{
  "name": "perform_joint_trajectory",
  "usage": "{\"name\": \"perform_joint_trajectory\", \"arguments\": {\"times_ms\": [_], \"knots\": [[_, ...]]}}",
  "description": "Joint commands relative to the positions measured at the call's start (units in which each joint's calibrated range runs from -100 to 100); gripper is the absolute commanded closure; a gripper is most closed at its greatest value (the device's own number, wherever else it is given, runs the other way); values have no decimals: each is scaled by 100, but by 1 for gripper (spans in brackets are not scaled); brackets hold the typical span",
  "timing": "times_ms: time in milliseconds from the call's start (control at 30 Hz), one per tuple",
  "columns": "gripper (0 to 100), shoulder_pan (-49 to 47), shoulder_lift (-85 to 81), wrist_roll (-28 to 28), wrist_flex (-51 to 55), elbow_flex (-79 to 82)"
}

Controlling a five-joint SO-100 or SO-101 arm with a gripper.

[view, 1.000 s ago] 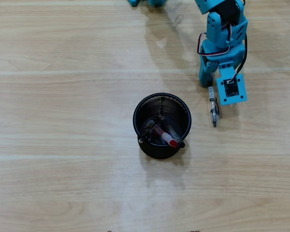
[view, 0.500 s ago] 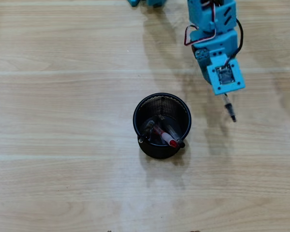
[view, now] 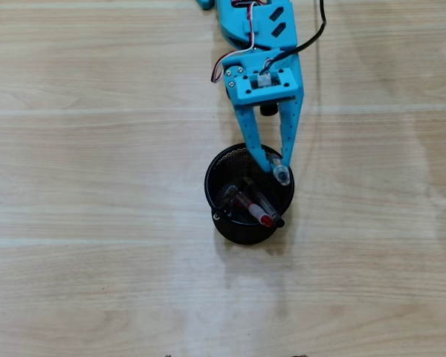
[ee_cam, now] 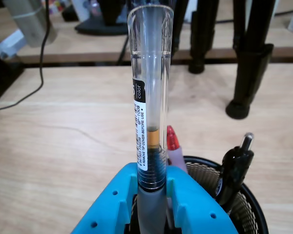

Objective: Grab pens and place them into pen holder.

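In the overhead view, a pale wood-grain worktop [view: 82, 223] is being shown bare on its left side. Near the middle, a black mesh pen holder [view: 230, 232] is being seen from above, standing upright on the worktop. Inside it, several pens are being held at a lean, among them a red-tipped pen [view: 262, 217] and a dark pen [view: 224, 199]; their exact number cannot be told. Above the holder, the blue arm [view: 256, 30] is being extended down from the top edge, and its jaws [view: 276, 169] are being kept clenched on a clear-barrelled pen [view: 282, 175], which is being held over the right part of the holder's rim. In the wrist view, the clear-barrelled pen [ee_cam: 150, 97] is being shown upright at the centre, gripped between the two blue fingers [ee_cam: 195, 204] at its grey lower section, with a printed black label on its barrel. Just right of it, the red tip [ee_cam: 172, 139] is being seen, then the holder's mesh rim [ee_cam: 244, 209] with a black pen [ee_cam: 234, 170] leaning in it. At the far right, black stand legs [ee_cam: 251, 68] are being shown resting on the worktop, well apart from the holder.
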Motion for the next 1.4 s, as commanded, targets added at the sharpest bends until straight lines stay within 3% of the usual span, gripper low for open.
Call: {"name": "perform_joint_trajectory", "arguments": {"times_ms": [0, 133, 400, 567, 667, 867, 1000, 1167, 1267, 1367], "knots": [[97, 77, -28, -33, -657, 94], [88, 85, -45, -7, -1345, 429], [87, 230, -96, 72, -1990, 882], [88, 93, -612, 809, -1792, 945], [88, -108, -1465, 1394, -528, 1145], [87, -181, -3875, 2837, 3520, 1959], [87, -68, -6055, 3736, 5213, 3073], [87, 230, -9056, 3835, 7250, 4839], [87, 238, -8811, 3841, 8393, 5020], [87, 69, -8701, 3846, 8367, 5273]]}}
